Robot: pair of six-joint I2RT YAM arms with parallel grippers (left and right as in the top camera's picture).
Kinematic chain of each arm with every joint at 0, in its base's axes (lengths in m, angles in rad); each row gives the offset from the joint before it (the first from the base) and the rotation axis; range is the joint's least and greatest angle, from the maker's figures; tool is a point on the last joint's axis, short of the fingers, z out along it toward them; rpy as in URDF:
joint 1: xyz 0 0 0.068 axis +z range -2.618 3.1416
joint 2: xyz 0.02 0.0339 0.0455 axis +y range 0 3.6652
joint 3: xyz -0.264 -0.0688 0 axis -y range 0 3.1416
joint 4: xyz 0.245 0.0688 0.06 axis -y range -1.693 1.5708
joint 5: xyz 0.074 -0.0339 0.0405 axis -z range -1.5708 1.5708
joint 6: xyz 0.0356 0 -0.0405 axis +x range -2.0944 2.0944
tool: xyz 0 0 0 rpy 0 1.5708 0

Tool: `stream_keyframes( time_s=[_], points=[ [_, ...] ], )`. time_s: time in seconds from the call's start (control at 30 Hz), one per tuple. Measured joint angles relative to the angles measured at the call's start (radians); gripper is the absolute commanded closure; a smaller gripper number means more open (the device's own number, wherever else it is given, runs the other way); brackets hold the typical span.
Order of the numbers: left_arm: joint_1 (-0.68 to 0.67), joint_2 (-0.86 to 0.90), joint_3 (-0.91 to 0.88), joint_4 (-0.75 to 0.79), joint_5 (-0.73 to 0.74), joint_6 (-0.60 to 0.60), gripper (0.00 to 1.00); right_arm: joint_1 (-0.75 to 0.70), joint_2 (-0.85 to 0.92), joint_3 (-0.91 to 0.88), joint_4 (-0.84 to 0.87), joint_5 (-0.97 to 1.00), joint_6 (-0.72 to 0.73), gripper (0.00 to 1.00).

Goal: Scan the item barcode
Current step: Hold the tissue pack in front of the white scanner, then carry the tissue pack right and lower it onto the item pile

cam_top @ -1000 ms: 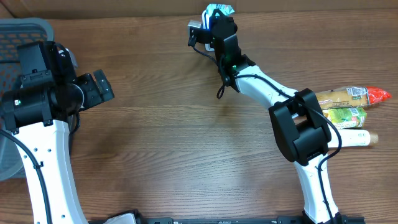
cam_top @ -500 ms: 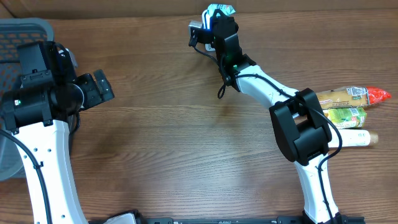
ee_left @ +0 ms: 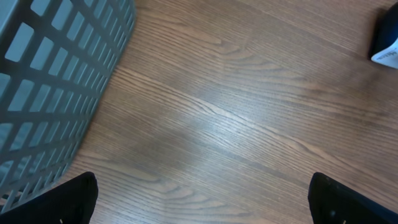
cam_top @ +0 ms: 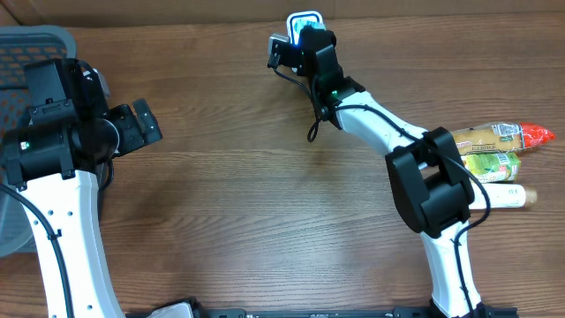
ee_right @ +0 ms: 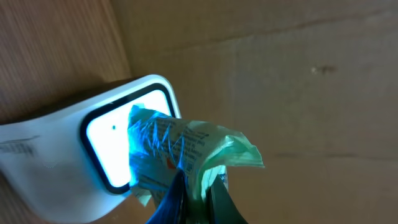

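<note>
Packet (ee_right: 186, 149): thin crinkly film wrapper, green/white w/ print. Judged v. light, soft and crushable, a bit slippery. No stiff edge, so it will flop and fold if pinched at a corner. Best hold is prob. the bunched seam end, leaving the printed face free toward the reader.

Right end effector (ee_right: 196, 193) is clamped shut on exactly that bunched lower end. The packet sticks out just past its fingertips and is pressed up to, or nearly touching, the lit window of the scanner (ee_right: 56, 168); can't tell which. Barcode itself not legible here; wrinkles over the print could spoil a read.

Left end effector (ee_left: 205, 199) is spread fully wide w/ nothing in it, over bare worktop (ee_left: 249, 124). Grey basket (ee_left: 56, 74) sits just off to one side of it.

Well behind the right end effector, near that arm's base: a snack bar w/ red end (cam_top: 499, 137), a green pack (cam_top: 490, 165) and a white tube (cam_top: 503, 196), lying side by side.

Nothing stands between packet and scanner, and the left arm is well apart.
</note>
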Motion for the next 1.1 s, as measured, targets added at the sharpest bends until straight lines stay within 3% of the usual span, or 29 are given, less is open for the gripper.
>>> stream_keyframes(
  time_s=[0.27, 0.43, 0.63, 0.9, 1.1],
  points=[
    [0.000, 0.000, 0.000, 0.000, 0.000, 0.000, 0.00, -0.001, -0.267, -0.001, -0.333, -0.092, 0.352, 0.96],
    [0.000, 0.000, 0.000, 0.000, 0.000, 0.000, 0.01, -0.031, -0.462, 0.000, -0.553, -0.240, 0.708, 0.96],
    [0.000, 0.000, 0.000, 0.000, 0.000, 0.000, 0.00, -0.180, -0.599, 0.001, -0.814, -0.481, 1.083, 0.96],
    [0.000, 0.000, 0.000, 0.000, 0.000, 0.000, 0.00, -0.452, -0.626, -0.001, -1.166, -0.710, 1.296, 0.96],
    [0.000, 0.000, 0.000, 0.000, 0.000, 0.000, 0.00, -0.619, -0.626, -0.084, -1.240, -0.674, 1.329, 0.96]
  ],
)
